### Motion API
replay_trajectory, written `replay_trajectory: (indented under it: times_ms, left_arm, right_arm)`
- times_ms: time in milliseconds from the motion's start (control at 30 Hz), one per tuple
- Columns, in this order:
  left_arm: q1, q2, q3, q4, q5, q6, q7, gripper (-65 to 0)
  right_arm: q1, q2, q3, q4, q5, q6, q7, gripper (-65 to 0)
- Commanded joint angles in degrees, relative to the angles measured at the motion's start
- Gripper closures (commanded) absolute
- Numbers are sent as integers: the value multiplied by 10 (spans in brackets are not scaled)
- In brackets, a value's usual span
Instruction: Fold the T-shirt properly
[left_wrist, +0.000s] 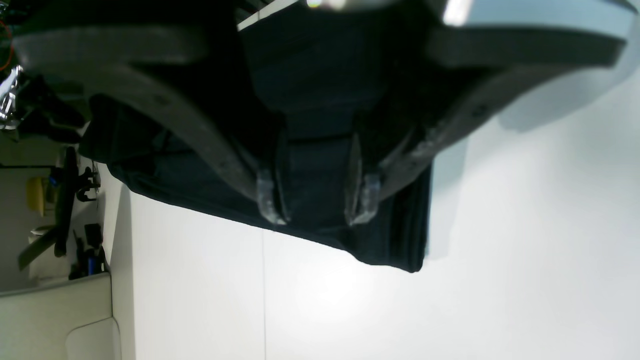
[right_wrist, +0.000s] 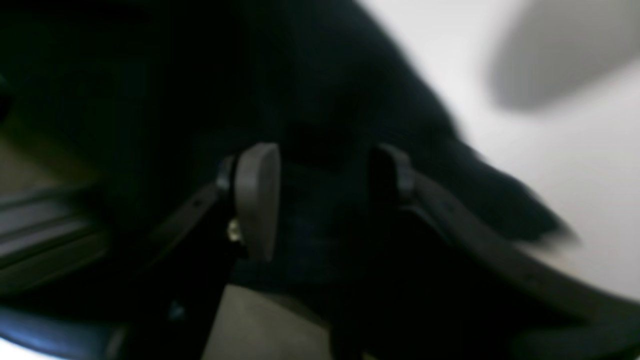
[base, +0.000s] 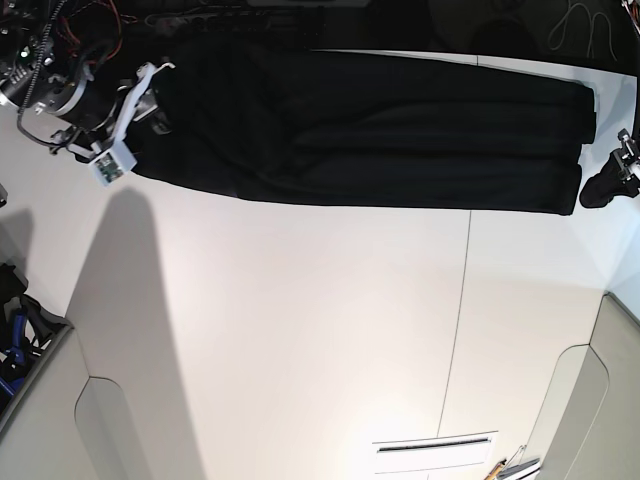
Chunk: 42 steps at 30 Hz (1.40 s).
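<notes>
The T-shirt (base: 380, 130) lies as a long band across the far bench (base: 320, 330), one end at each tool. Left tool (left_wrist: 316, 200) and right tool (right_wrist: 320, 200) both stand parted over the cloth, gripping nothing.

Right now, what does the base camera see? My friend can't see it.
A black T-shirt lies in a long band across the far side of a white table. A robot arm sits at each end of it.

T-shirt (base: 400, 130): black, folded long strip, 12 o'clock on white table (base: 320, 330).
Arms: 9–10 and 2–3 o'clock ends.
</notes>
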Motion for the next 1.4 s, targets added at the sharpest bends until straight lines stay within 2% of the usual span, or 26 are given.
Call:
replay_trajectory:
  times_ms: [0, 67, 200, 300, 400, 500, 567, 800, 1000, 1100, 1233, 1367]
  left_arm:
    - [-4, -17, -5, 9, -15, -5, -7, -220]
    - [-4, -17, -5, 9, -15, -5, -7, -220]
    - [-4, -17, -5, 9, -15, -5, -6, -220]
    - [-4, -17, -5, 9, -15, -5, -7, -220]
    - [-4, -17, -5, 9, -15, -5, -7, -220]
    - [-4, -16, -5, 9, -15, -5, -7, -220]
    - [-4, -16, -5, 9, -15, -5, -7, -220]
    - [-4, -16, -5, 9, -15, -5, -7, -220]
    - [-4, -16, -5, 9, -15, -5, -6, -220]
    - [-4, -16, -5, 9, -15, -5, -7, -220]
    - [-4, -16, -5, 9, -15, -5, -6, -220]
    - [-4, -16, -5, 9, -14, -5, -6, -220]
  right_arm:
    - [1, 4, 26, 11, -3, -19, 10, -289]
    - [1, 3, 75, 11, -17, -44, 12, -289]
    - [0, -16, 180, 10, -21, -64, 13, -289]
    - [0, -42, 239, -3, 21, -68, 13, -288]
    - [1, -70, 270, -28, 49, -67, 13, -288]
    - [1, -81, 277, -65, 79, -64, 18, -288]
    - [2, -85, 277, -92, 109, -50, 20, -288]
    - [46, -86, 276, -161, 173, -30, 21, -288]
    - [77, -86, 273, -172, 184, -20, 15, -281]
    - [76, -86, 266, -172, 184, -20, 12, -258]
    - [76, -86, 266, -172, 184, -20, -18, -258]
    - [66, -86, 266, -172, 184, -20, -24, -258]
